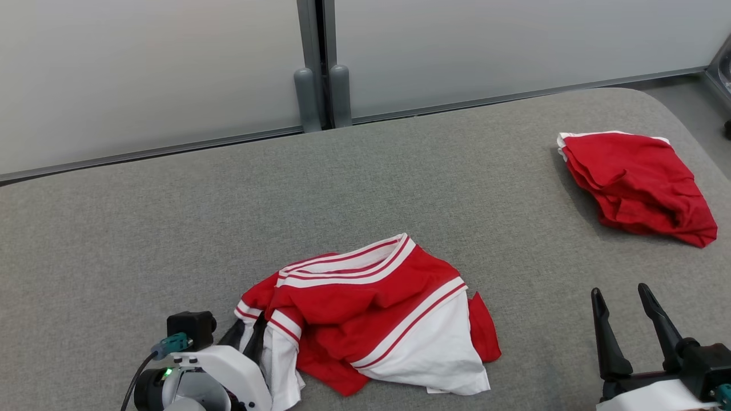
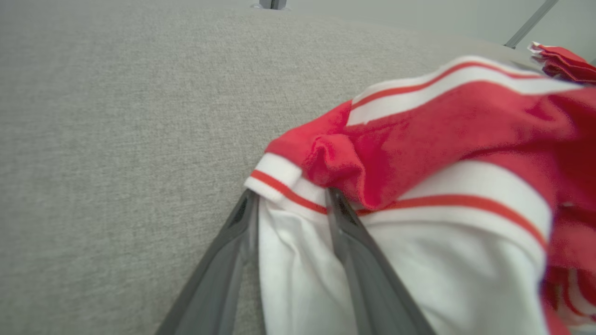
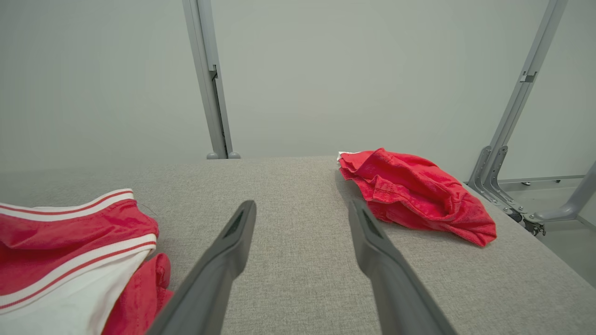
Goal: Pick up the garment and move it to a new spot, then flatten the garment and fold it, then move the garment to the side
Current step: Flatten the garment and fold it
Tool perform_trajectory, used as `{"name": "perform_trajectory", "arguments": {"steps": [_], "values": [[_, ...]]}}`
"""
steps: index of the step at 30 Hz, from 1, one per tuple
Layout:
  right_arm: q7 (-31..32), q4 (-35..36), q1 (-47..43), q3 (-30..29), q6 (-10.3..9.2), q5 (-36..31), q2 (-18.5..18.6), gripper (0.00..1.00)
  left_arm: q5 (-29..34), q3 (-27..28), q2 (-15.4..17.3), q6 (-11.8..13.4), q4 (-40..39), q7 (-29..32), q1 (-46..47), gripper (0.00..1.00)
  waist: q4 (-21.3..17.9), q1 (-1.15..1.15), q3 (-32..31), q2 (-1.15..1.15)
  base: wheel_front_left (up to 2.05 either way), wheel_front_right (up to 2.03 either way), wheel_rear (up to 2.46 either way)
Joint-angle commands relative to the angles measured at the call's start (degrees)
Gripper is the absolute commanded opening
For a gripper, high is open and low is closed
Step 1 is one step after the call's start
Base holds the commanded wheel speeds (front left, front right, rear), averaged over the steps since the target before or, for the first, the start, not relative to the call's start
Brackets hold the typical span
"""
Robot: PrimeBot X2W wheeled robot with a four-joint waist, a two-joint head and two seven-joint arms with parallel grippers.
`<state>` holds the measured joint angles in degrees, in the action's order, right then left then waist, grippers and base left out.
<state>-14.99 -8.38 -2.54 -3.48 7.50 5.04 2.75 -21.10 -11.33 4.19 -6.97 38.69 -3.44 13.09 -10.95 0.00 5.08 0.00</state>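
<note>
Two tools are hanging over the worktop point(image 1: 171, 228): the left tool point(image 2: 291, 197) is straddling the garment point(image 1: 371, 319) at its white sleeve, grip unclear; the right tool point(image 1: 621, 292) is hovering, spread.

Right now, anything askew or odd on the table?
Only the red-and-white garment: it lies crumpled in a heap near the front of the grey table, stripes skewed, white cloth between the parted fingers of the left pincer. The plain red garment at far right is loosely folded. No spill or damage visible.

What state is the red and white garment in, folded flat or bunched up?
Bunched up: the red and white garment lies in a crumpled heap on the grey surface, striped edges overlapping unevenly.
</note>
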Motion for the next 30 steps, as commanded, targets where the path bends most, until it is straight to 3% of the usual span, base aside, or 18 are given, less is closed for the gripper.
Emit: {"name": "perform_trajectory", "arguments": {"steps": [1,6,12,21,30], "values": [[-0.3,-0.1,0.4,-0.3,-0.02,0.5,0.3,1.00,-1.9,-0.8,-0.1,-0.4,-0.4,0.3,0.7,0.00,0.5,0.00,0.0,0.00,0.00,0.00,0.00],[-0.3,-0.3,-0.1,-0.8,-0.02,0.4,0.3,1.00,-8.1,-3.6,0.2,-0.6,-5.6,0.6,1.1,0.00,2.5,0.00,-0.4,0.00,0.00,0.00,0.00],[-0.3,-0.5,-0.6,-0.6,-0.02,0.4,0.3,1.00,-10.9,-0.4,3.7,0.7,-15.4,-0.1,4.0,0.00,5.7,0.00,-1.6,0.00,0.00,0.00,0.00],[-0.3,-1.2,-1.6,-0.4,-0.02,0.5,0.3,1.00,-9.4,2.3,8.6,5.5,-27.9,7.1,13.1,0.00,8.2,0.00,-4.5,0.00,0.00,0.00,0.00],[-0.3,-1.1,-1.6,0.1,-0.02,0.6,0.3,1.00,-7.0,2.6,11.3,8.7,-33.6,11.7,19.0,0.00,8.0,0.00,-5.2,0.00,0.00,0.00,0.00]]}}
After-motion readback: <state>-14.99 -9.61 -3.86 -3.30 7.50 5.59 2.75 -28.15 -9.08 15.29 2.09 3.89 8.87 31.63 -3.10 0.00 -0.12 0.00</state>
